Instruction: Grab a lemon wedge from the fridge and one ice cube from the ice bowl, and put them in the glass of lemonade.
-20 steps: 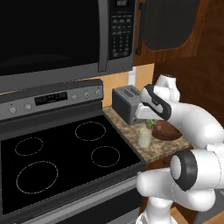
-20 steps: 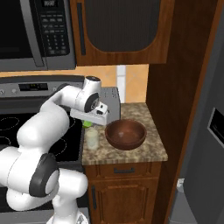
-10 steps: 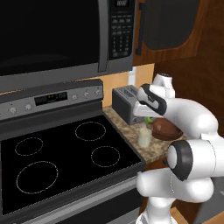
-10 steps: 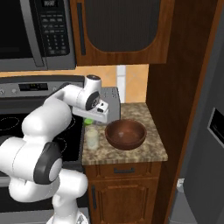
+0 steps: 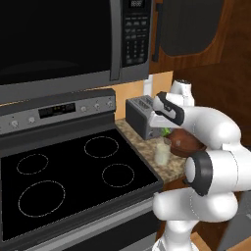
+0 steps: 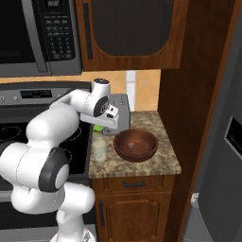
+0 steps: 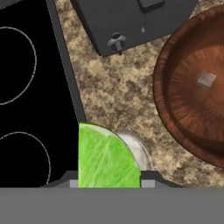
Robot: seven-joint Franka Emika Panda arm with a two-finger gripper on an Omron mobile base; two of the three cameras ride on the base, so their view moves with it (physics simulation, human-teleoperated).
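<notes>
Lemon wedge (image 7: 107,159) first: it sits bright green at the bottom centre of the hand view, pinched between my finger tips, so my gripper (image 7: 109,183) is closed on it. In the left base view the same green sliver (image 5: 166,131) peeks out under my hand, right of centre.

Just beneath and beside the wedge in the hand view is the pale rim of the glass of lemonade (image 7: 138,148); from the right base view the glass (image 6: 99,149) stands low centre-left, directly under my gripper (image 6: 105,128). I judge the step in hand to be dropping the wedge in. What the next move calls for, I think, is a small shift to centre the wedge over the mouth, then letting go.

The ice bowl (image 7: 192,96) takes the right side of the hand view, with one small pale ice cube (image 7: 205,79) inside, not yet fetched.

All this stands on a speckled brown granite counter (image 6: 142,168), with a grey toaster (image 5: 139,115) behind the glass, a black stovetop (image 5: 63,181) to the left, a microwave (image 5: 63,39) upper left, and the grey fridge (image 6: 227,142) at the right edge.
</notes>
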